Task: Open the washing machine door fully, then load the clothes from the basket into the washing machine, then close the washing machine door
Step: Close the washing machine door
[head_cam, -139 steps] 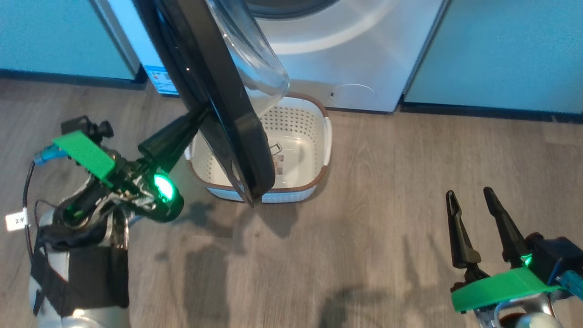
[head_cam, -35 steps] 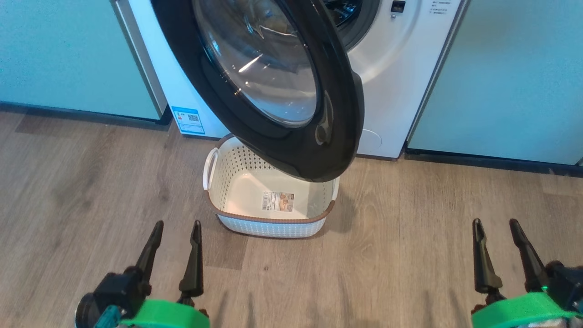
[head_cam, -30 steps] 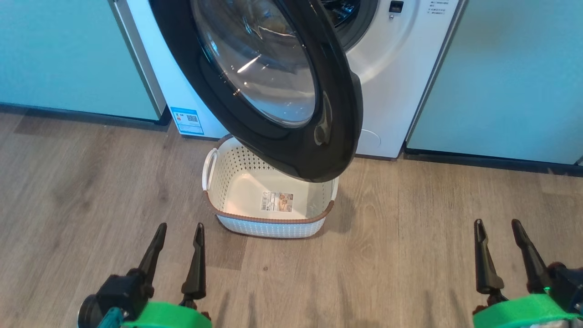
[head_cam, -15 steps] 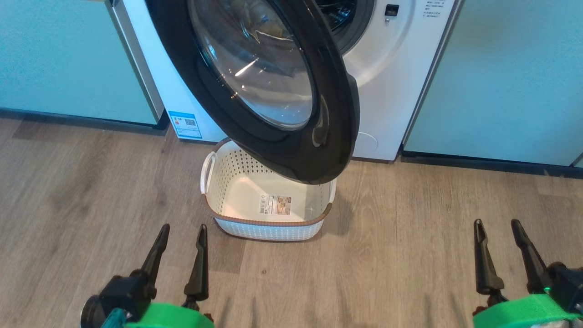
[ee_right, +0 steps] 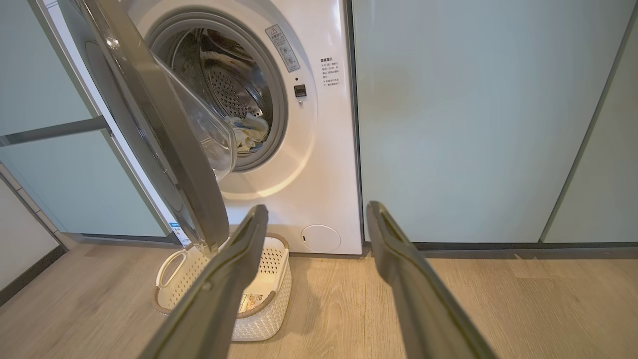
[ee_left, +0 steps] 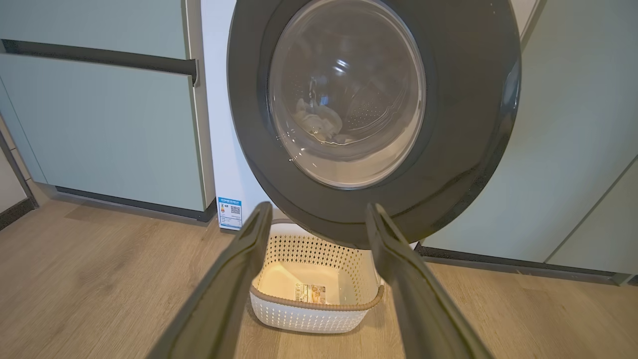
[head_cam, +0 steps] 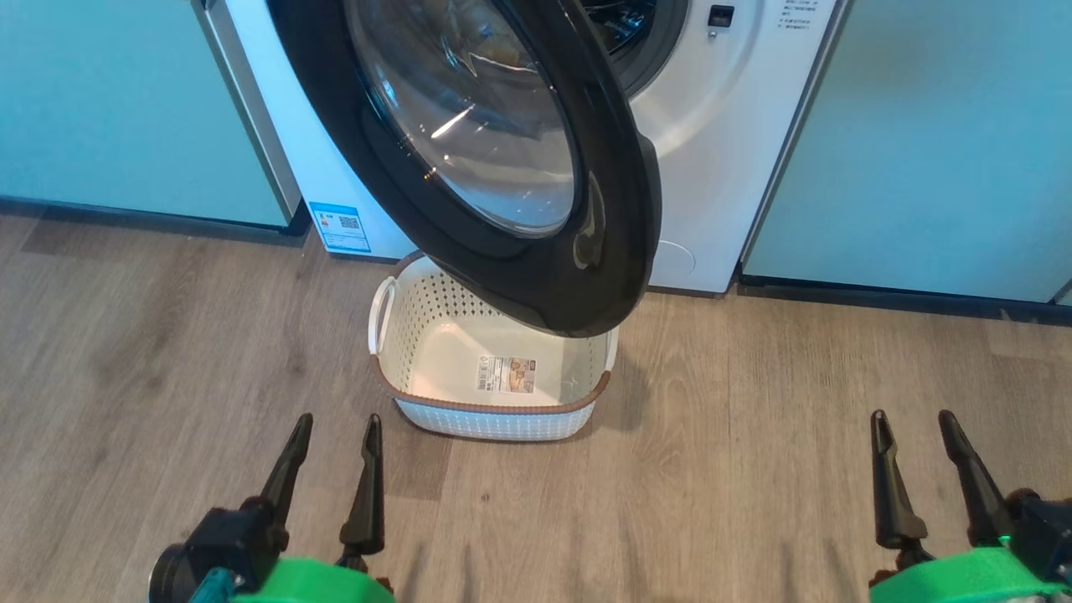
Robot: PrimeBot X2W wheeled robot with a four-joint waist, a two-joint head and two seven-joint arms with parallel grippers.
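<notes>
The washing machine [head_cam: 720, 126] is white, and its drum holds the clothes [ee_right: 246, 132], a pale bundle that also shows through the door glass [ee_left: 319, 122]. The washing machine door [head_cam: 603, 251] stands partly open, its black rim hanging over the far half of the basket [head_cam: 494, 406]. On the floor in front of the machine, the basket holds nothing but a label. My left gripper [head_cam: 337, 423] is open and empty, low and just left of the basket. Far to the right, my right gripper [head_cam: 912, 419] is open and empty too. Both grippers are apart from the door.
Pale teal cabinets [head_cam: 126, 100] flank the machine on both sides [head_cam: 938, 142]. A blue energy sticker [head_cam: 339, 226] sits at the machine's lower left and a round hatch [ee_right: 320, 238] at its lower right. Bare wooden floor [head_cam: 737, 469] lies between my grippers.
My left gripper has left the door's edge and come back low at the left. The door, edge-on before, now faces me more. Over the last second only the view shifted slightly.
</notes>
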